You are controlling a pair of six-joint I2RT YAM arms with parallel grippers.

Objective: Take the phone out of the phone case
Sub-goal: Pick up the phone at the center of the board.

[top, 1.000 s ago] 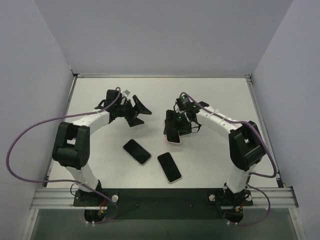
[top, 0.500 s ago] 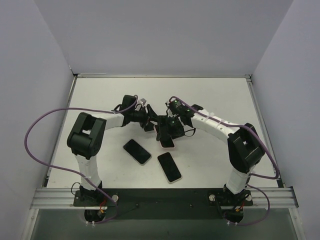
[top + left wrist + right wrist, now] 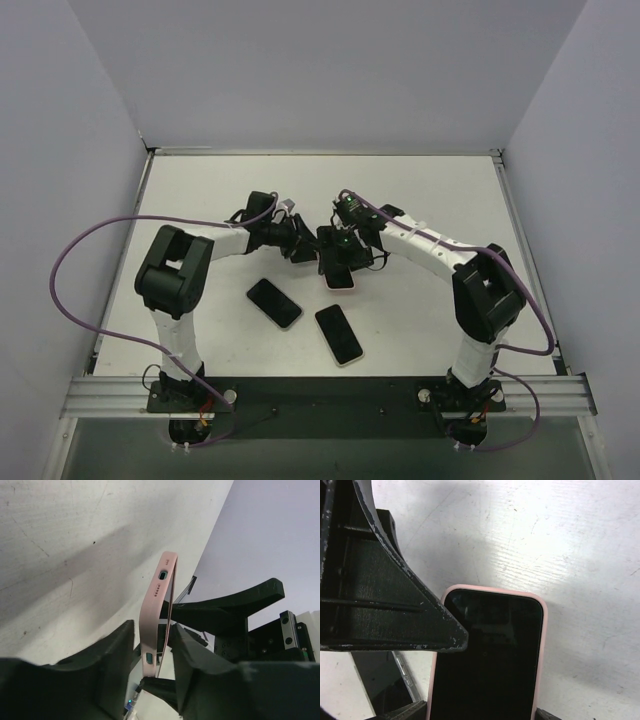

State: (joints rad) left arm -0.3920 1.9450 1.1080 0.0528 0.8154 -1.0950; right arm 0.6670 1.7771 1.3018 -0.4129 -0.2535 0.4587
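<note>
The right pincer (image 3: 343, 258) is gripping the pink phone case (image 3: 540, 630) by its two long edges, jaws standing fairly wide across its breadth, and is holding it clear of the table (image 3: 430, 190) near the middle. The dark phone (image 3: 490, 660) is sitting inside the case, its screen facing the right wrist camera. The left pincer (image 3: 151, 630) is straddling one long edge of the case near a corner, a finger at each face and jaws partly open. They are not yet pressing on it.

Phone case (image 3: 340, 276), loose phone (image 3: 274, 303), second phone (image 3: 339, 334) crowd the middle; far table (image 3: 430, 180) bare.
</note>
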